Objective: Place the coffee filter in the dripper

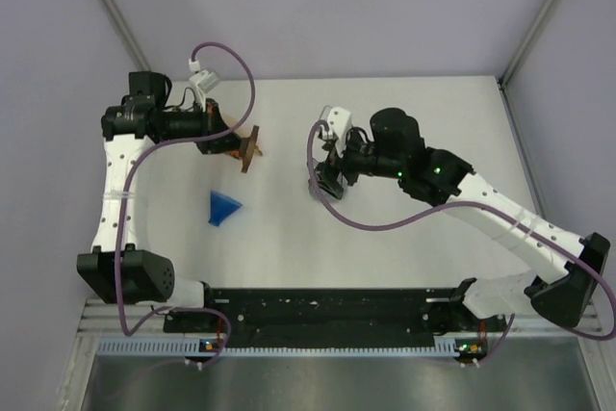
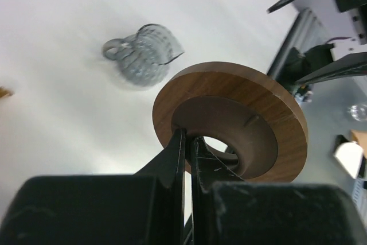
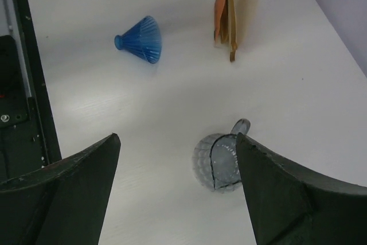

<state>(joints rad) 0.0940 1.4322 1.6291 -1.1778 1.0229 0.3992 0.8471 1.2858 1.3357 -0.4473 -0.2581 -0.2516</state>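
The blue dripper (image 1: 223,209) lies on its side on the white table, left of centre; the right wrist view shows its ribbed cone (image 3: 140,39) pointing left. No loose coffee filter is in view. My left gripper (image 2: 188,136) is shut on the inner rim of a brown wooden ring (image 2: 229,119), held up on edge above the table (image 1: 252,148). My right gripper (image 3: 178,136) hangs open above a grey handled mug (image 3: 221,162), which lies close to the right finger (image 3: 287,199). In the top view the right gripper (image 1: 325,188) covers the mug.
An orange packet with a stack of tan papers (image 3: 235,10) stands on the table beyond the mug, near the left gripper. The left wrist view shows the mug (image 2: 140,55) past the ring. Grey walls close the table at the back and sides.
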